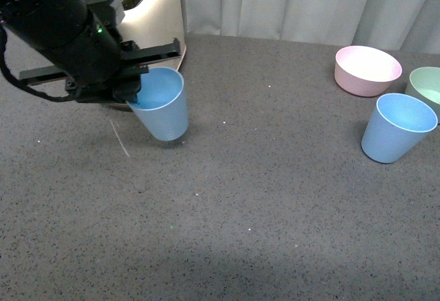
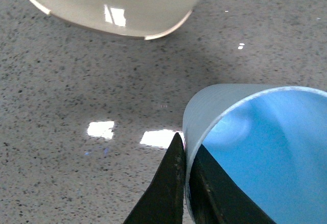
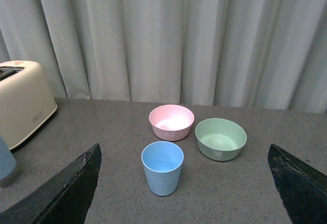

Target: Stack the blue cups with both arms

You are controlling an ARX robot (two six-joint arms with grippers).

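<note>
Two blue cups show in my front view: one cup (image 1: 163, 112) sits tilted by the toaster (image 1: 155, 12), its rim clenched in the left hand (image 1: 134, 95); the second cup (image 1: 397, 129) stands upright on the table (image 1: 275, 205) near the pink bowl (image 1: 367, 71). Left wrist: fingers (image 2: 166, 193) pinch the cup wall. Right wrist: right hand (image 3: 184, 150) spread wide, grasping nothing.

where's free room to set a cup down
Bare: the wide middle of the table between the held cup and the standing blue cup, and the whole near strip. Crowded: far right, where that cup, pink bowl and green bowl cluster; far left, the toaster.
</note>
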